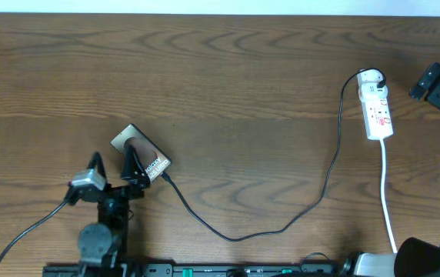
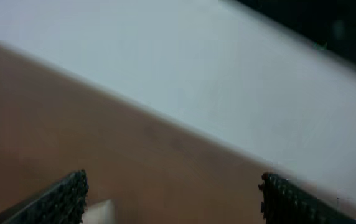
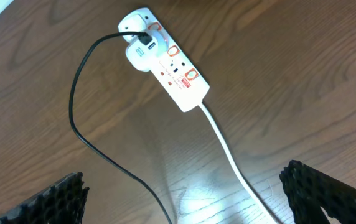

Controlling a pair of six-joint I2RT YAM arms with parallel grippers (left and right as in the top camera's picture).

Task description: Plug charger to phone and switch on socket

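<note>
The phone (image 1: 145,154) lies slanted on the wooden table at the lower left. My left gripper (image 1: 132,165) is moving high above the table near it with its fingers spread; the left wrist view shows the left gripper (image 2: 172,190) open, with only a pale corner (image 2: 100,211) between the fingers. The black charger cable (image 1: 281,228) runs from the phone's right end across the table to a white adapter in the socket (image 1: 378,109). Whether the tip is seated in the phone cannot be told. My right gripper (image 1: 426,85) is open beside the socket (image 3: 165,62), and the right wrist view shows it (image 3: 184,190) above the cable (image 3: 81,134).
The socket's white cord (image 1: 388,200) runs toward the front edge and also shows in the right wrist view (image 3: 228,152). The arm bases stand at the front edge (image 1: 97,242). A white wall (image 2: 228,81) lies beyond the table's far edge.
</note>
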